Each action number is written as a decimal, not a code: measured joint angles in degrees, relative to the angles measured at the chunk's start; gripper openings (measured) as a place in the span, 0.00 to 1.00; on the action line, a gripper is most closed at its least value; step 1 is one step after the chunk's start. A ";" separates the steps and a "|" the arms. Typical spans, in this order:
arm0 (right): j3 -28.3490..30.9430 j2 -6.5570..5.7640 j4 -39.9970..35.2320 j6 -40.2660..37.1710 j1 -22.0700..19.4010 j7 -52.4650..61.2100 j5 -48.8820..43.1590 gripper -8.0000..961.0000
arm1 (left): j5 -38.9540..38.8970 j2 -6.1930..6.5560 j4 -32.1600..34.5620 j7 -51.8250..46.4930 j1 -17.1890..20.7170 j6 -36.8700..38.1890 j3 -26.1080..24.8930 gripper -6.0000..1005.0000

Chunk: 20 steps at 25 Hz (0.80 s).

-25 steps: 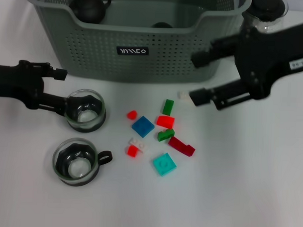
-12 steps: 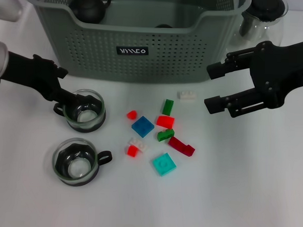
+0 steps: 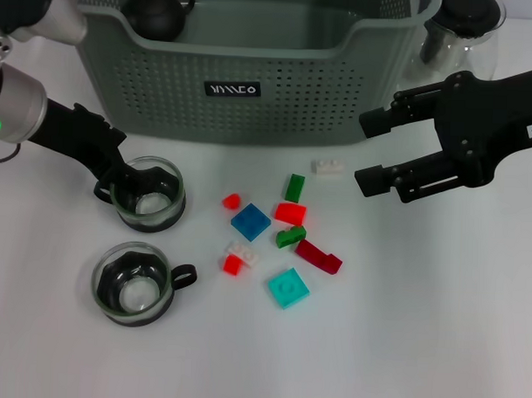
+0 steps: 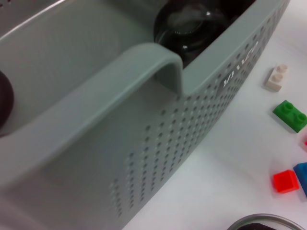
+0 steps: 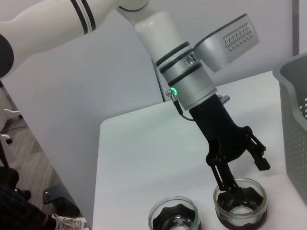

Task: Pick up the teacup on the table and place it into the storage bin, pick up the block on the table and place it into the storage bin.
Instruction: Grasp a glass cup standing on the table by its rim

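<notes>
L gripper [image 3: 118, 178] has swung steeper vs 0.5 s ago, fingers now open astride teacup [image 3: 148, 193] rim. R gripper [image 3: 365, 152] barely moved, jaws open, near white block [image 3: 328, 167] by storage bin [image 3: 165, 91].

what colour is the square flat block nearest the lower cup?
Teal block, stud-side up, clearest in head view.

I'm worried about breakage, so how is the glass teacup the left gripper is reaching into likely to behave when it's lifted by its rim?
The teacup looks like clear glass, so probably rigid, smooth and breakable. The left gripper has one finger inside the rim in the right wrist view, which would be a narrow hold, so it may slip or tilt. Its dark insert looks separate and could shift.
</notes>
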 joint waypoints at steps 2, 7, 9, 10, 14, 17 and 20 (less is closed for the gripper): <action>0.00 0.01 0.04 0.01 0.00 -0.01 0.00 0.84 | 0.07 -0.01 -0.24 -0.87 0.03 -0.67 1.00 0.93; 0.00 -0.03 0.52 0.04 0.06 -0.17 0.00 0.85 | 0.49 0.12 -1.09 -3.30 0.05 -1.91 4.46 0.89; 0.00 -0.17 0.96 0.05 0.11 -0.42 0.00 0.85 | 1.00 0.01 -1.37 -3.56 0.05 -2.31 5.18 0.87; 0.00 -0.21 1.11 0.06 0.13 -0.54 0.00 0.85 | 1.17 -0.06 -1.71 -3.59 -0.02 -2.52 5.24 0.86; 0.00 -0.23 1.67 0.41 0.18 -0.82 0.00 0.84 | 1.49 -0.02 -3.25 -3.93 -0.37 -3.62 5.44 0.82; 0.00 -0.40 2.48 0.52 0.48 -1.16 0.01 0.84 | 1.71 0.05 -4.20 -4.48 -0.29 -5.00 6.80 0.80; 0.00 -0.48 3.26 0.67 0.81 -1.53 0.01 0.84 | 1.78 0.03 -4.40 -4.98 -0.08 -6.11 8.27 0.79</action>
